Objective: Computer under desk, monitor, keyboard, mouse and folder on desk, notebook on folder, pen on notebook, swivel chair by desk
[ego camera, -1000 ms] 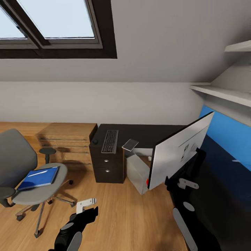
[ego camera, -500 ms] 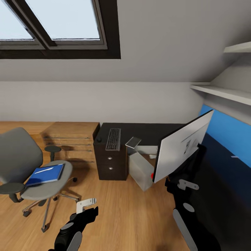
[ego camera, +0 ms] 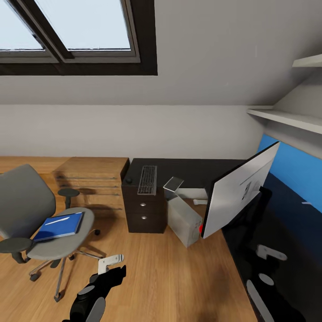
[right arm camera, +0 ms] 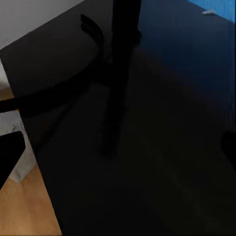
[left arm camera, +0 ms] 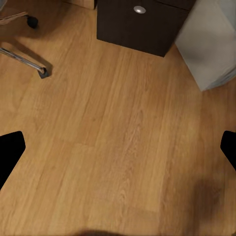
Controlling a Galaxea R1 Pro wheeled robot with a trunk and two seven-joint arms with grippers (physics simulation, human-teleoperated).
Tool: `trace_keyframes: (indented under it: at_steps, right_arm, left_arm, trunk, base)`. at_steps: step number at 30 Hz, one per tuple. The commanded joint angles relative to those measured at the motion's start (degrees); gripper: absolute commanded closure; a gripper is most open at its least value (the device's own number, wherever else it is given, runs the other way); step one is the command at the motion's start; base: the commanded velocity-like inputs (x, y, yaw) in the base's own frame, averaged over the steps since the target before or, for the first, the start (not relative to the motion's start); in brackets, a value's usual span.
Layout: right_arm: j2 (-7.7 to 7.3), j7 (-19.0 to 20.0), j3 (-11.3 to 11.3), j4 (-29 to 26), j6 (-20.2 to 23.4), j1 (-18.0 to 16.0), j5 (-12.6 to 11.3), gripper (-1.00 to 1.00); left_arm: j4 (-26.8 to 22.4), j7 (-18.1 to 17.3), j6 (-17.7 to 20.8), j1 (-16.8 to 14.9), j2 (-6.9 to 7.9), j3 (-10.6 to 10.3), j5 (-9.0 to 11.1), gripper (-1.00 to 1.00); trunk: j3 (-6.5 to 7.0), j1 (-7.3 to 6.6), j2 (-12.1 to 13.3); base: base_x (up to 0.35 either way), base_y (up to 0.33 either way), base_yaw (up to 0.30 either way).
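Left gripper (left arm camera: pixel 118 147): fingers spread wide, holding nothing, over bare wood floor (left arm camera: pixel 113 147) | Right gripper (right arm camera: pixel 118 147): fingers wide apart, empty, above dark desk (right arm camera: pixel 147 162) near monitor stand (right arm camera: pixel 118 73) | Monitor (ego camera: pixel 241 190): on desk, tilted | Folder (ego camera: pixel 60 226): on swivel chair (ego camera: pixel 31 214) | Keyboard (ego camera: pixel 147 180): on drawer unit (ego camera: pixel 145 210) | Computer (ego camera: pixel 184 219): floor beside drawers

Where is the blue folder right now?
In the head view, the blue folder lies on the seat of the grey swivel chair, at the left, left of the dark drawer unit.
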Motion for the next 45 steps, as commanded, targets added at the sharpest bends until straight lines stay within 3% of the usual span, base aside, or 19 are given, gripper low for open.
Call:
trace_keyframes:
  at_steps: [1,2,8,12,18,22,27,30,42,43,45]
  right_arm:
    - [-0.55,0.0,-0.2,1.3,-1.1,-0.5,-0.5,-1.0]
    - [-1.6,0.5,-0.6,4.0,-2.9,-1.5,-0.5,-1.0]
    - [-4.45,4.0,-1.4,16.0,-10.3,-6.2,-0.5,-1.0]
    - [-5.29,6.0,-1.5,25.0,-15.6,-10.4,-0.4,-1.0]
    - [-5.77,7.0,-1.5,34.2,-21.0,-15.1,-0.5,-1.0]
    - [-5.91,7.0,-1.6,35.1,-22.3,-15.6,-0.5,-1.0]
    - [-4.27,7.9,-1.5,33.5,-21.1,-15.7,-0.4,-1.0]
    - [-3.3,7.9,-1.5,34.5,-22.0,-15.9,-0.3,-1.0]
    - [0.59,8.2,-1.7,35.7,-25.8,-16.0,-0.2,-1.0]
    - [1.32,8.2,-1.7,35.7,-27.8,-16.0,-0.2,-1.0]
    - [1.32,8.2,-1.7,35.7,-27.8,-16.0,-0.2,-1.0]
  left_arm:
    - [-0.1,0.6,0.1,-0.1,0.01,-0.1,0.6,-1.0]
    - [-0.1,0.6,0.1,-0.1,0.01,-0.1,0.6,-1.0]
    - [-0.1,0.6,0.1,-0.1,0.01,-0.1,0.6,-1.0]
    - [-0.1,0.6,0.1,-0.1,0.01,-0.1,0.6,-1.0]
    - [-0.1,0.6,0.1,-0.1,0.01,-0.1,0.6,-1.0]
    - [-0.1,0.6,0.1,-0.1,0.01,-0.1,0.6,-1.0]
    - [-1.0,1.0,-0.5,0.7,-1.62,-0.2,0.2,-1.0]
    - [-1.4,0.9,-0.5,0.7,-1.88,-0.1,0.2,-1.0]
    - [-1.7,0.9,-0.4,0.7,-1.92,0.0,0.2,-1.0]
    - [-1.7,0.9,-0.4,0.7,-1.92,0.0,0.1,-1.0]
    - [-1.7,0.9,-0.4,0.7,-1.92,0.0,0.1,-1.0]
  trunk:
    - [-0.1,0.02,-0.1]
    - [-0.1,0.02,-0.1]
    - [-0.1,0.02,-0.1]
    - [-0.1,0.02,-0.1]
    - [-0.1,0.02,-0.1]
    - [-0.1,0.02,-0.1]
    - [-0.1,0.02,-0.1]
    - [-0.1,0.02,-0.1]
    - [0.11,0.02,-0.1]
    - [0.13,0.02,-0.1]
    - [0.15,0.02,-0.1]
  base:
    - [0.003,0.003,0.0]
    - [0.002,0.002,0.0]
    - [0.0,0.0,0.0]
    - [0.0,0.0,0.0]
    - [0.0,0.0,0.0]
    - [0.0,0.0,0.0]
    - [0.0,0.0,0.0]
    - [0.0,0.0,0.0]
    - [0.0,0.041,-0.129]
    - [0.0,0.25,-0.265]
    - [0.0,0.246,-0.202]
